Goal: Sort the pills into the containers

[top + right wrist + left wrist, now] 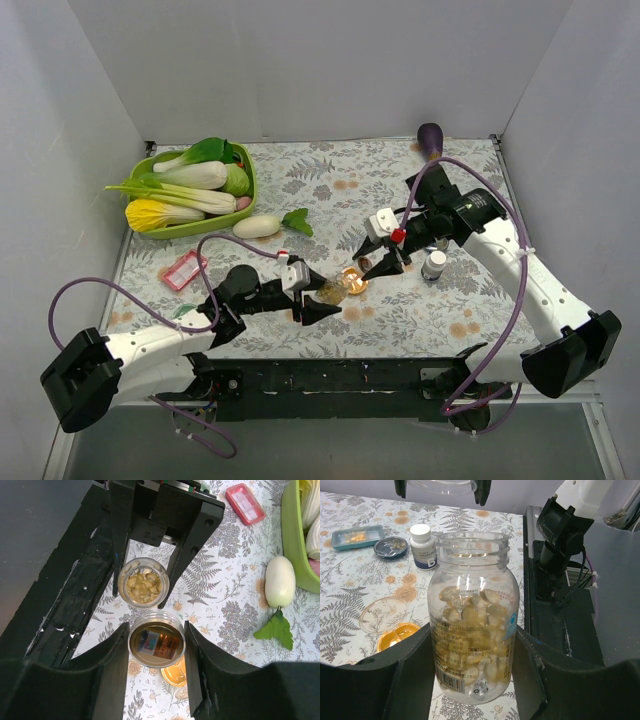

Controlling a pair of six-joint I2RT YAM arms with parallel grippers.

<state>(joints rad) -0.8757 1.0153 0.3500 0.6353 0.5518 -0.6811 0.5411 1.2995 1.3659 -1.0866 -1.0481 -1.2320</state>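
At the far left corner of my worktop (330,170) sits a green tray (251,185) heaped with bok choy (195,175). Just beside the tray lies a white radish (257,226) with a green leaf (297,222). A pink case (184,270) lies near the left edge, and a purple eggplant (430,138) is at the far right corner.

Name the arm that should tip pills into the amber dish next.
Left. The left claw grips the open pill bottle beside the amber dish; the right claw is busy holding the clear lid.
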